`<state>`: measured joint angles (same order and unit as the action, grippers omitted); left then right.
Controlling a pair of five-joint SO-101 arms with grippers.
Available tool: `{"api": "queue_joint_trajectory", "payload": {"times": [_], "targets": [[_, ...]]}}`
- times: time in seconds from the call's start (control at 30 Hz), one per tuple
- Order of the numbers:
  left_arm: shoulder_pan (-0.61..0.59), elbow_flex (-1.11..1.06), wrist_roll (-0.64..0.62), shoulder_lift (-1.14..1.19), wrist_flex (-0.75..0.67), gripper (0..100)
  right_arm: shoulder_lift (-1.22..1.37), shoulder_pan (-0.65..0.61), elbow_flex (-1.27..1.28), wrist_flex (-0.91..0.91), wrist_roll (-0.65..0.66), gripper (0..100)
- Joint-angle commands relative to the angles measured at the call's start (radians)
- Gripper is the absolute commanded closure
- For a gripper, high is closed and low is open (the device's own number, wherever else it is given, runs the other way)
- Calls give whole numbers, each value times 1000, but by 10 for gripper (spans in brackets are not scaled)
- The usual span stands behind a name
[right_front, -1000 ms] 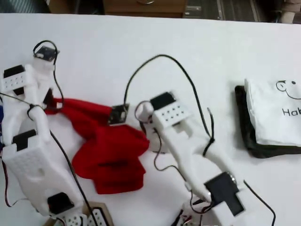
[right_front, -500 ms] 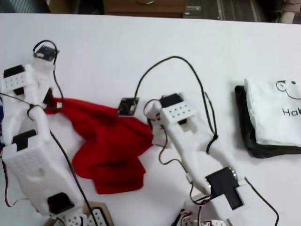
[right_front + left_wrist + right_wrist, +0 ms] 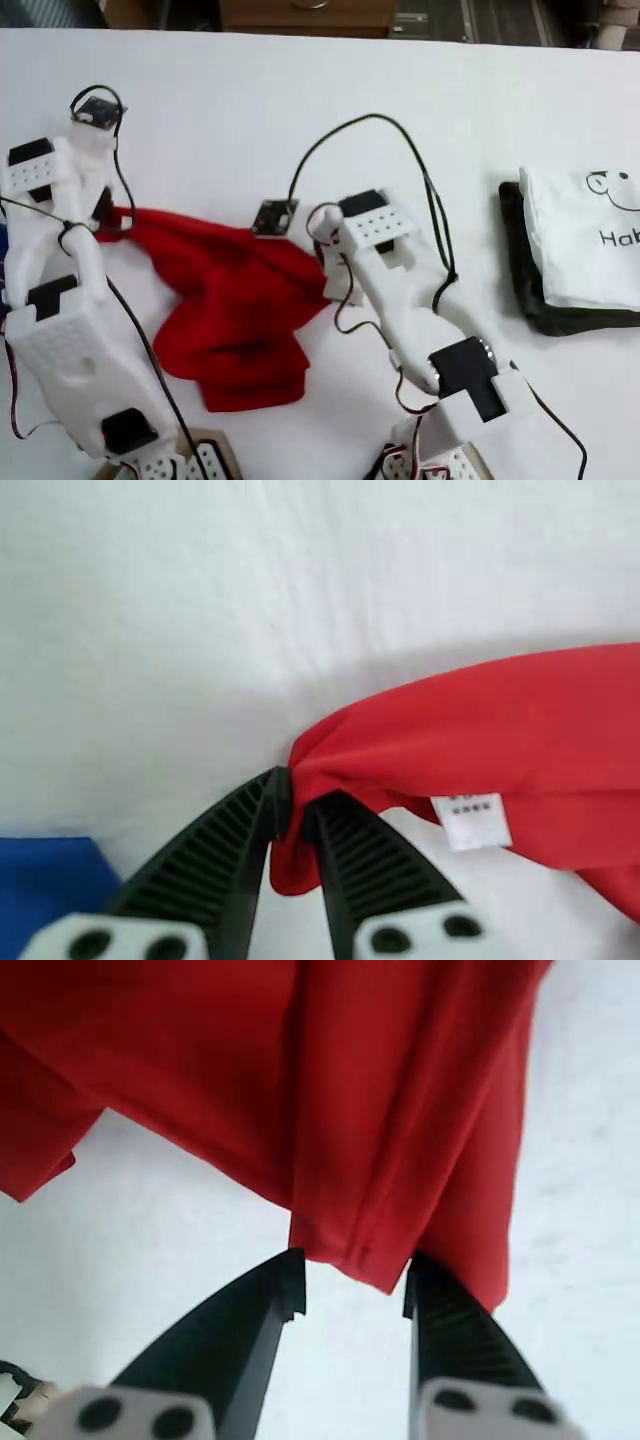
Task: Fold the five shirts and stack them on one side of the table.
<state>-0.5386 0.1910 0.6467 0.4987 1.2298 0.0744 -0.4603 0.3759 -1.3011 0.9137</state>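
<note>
- So, the red shirt (image 3: 235,320) is laid crumpled on the left-middle of the white table (image 3: 300,70). One end is drawn out toward the left arm and the rest is bunched in loose folds nearer the front edge.
- The left gripper (image 3: 293,800) is clamped tight on a bunched fold at that drawn-out end. In the high view the pinch is mostly covered by the arm's own white body.
- The right gripper (image 3: 355,1265) is held with its jaws spread apart, and a hem corner of the shirt is seen between the two black fingers (image 3: 250,1330). Whether either finger is touching cloth can't be told.
- From above, the right arm's wrist is parked over the shirt's right edge, so that hem is blocked from sight there. A black cable (image 3: 375,117) is looped out over the table behind it.
- Up close in the left wrist view, a small white tag (image 3: 470,820) is seen on the red cloth just beside the pinch, and a blue patch (image 3: 50,885) is caught near the fingers.
- Over on the right side, well apart from the red shirt, a folded white shirt (image 3: 580,235) is stacked on a folded dark shirt (image 3: 525,300).
</note>
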Motion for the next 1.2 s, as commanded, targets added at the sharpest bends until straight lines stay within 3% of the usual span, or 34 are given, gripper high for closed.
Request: {"api": "queue_joint_trajectory", "payload": {"times": [0.0, 0.27, 0.9, 1.17], "targets": [[-6, 33, 0, -8, -12, 978, -1, -7, -44, -2, -2, 826], [-5, 41, 0, -8, -12, 978, 1, -54, -40, -25, -3, 894], [-6, 33, 0, -8, -12, 978, 156, -51, -110, -33, -46, 893], [-6, 41, 0, -8, -12, 978, 156, -61, -233, -151, -46, 893]]}}
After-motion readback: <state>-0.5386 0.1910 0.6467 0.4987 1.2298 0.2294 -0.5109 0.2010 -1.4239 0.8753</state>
